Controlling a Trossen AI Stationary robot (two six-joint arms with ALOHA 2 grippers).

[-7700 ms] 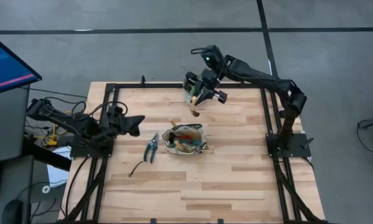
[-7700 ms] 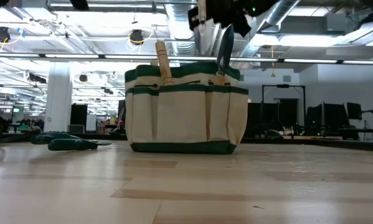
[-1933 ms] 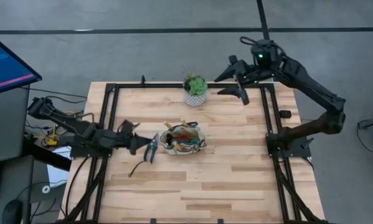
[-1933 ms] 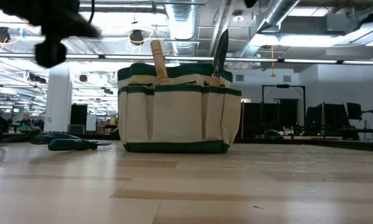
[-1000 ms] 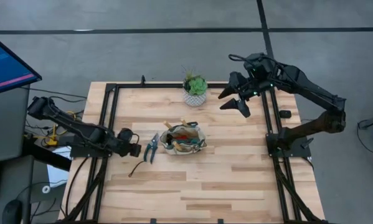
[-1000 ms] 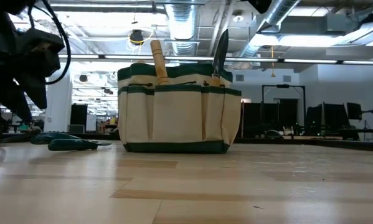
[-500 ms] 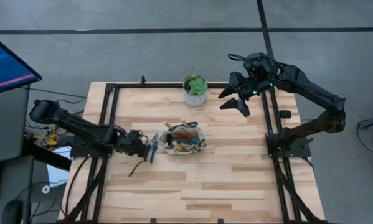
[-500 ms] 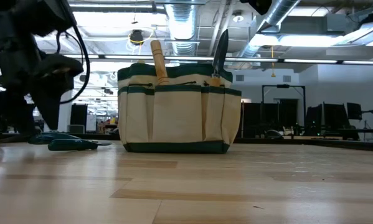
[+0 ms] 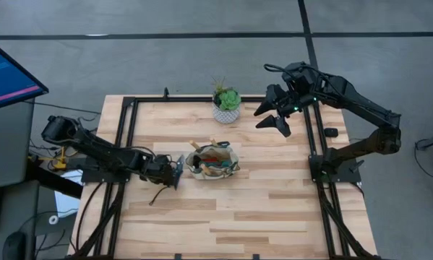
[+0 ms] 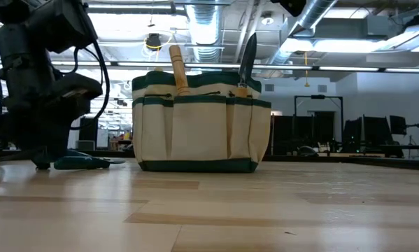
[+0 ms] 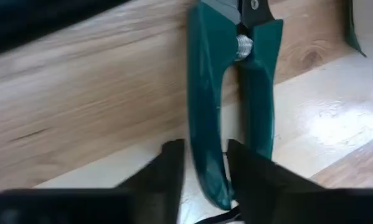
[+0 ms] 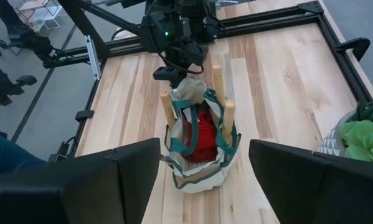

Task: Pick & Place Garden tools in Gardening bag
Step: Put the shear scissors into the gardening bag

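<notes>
The pruning shears (image 11: 202, 106) have dark green handles and lie flat on the table just left of the gardening bag (image 9: 214, 162); they also show in the low view (image 10: 83, 162). My left gripper (image 9: 174, 172) is down at the table, closing on one handle. The tan, green-trimmed bag stands upright (image 10: 202, 119) with wooden-handled trowels and a red item in it (image 12: 198, 140). A thin black strap lies at the shears' handle end. My right gripper (image 9: 272, 115) is open and empty, high over the table's far right. My left gripper has one of the shears' two green handles (image 11: 206, 149) between its two fingers (image 11: 174, 171), toward that handle's free end. The fingers come from above and lie across the handle. The other handle runs behind one finger. The shears lie flat on the table.
A green plant in a white pot (image 9: 227, 105) stands at the far edge, behind the bag. A black frame (image 9: 129, 137) runs along the table's left, right and far sides. The near half of the tabletop (image 9: 230, 217) holds no objects.
My left gripper has gone toward the table's near edge, up to the shears, and down to the tabletop beside the bag. The shears and the bag have stayed where they were.
</notes>
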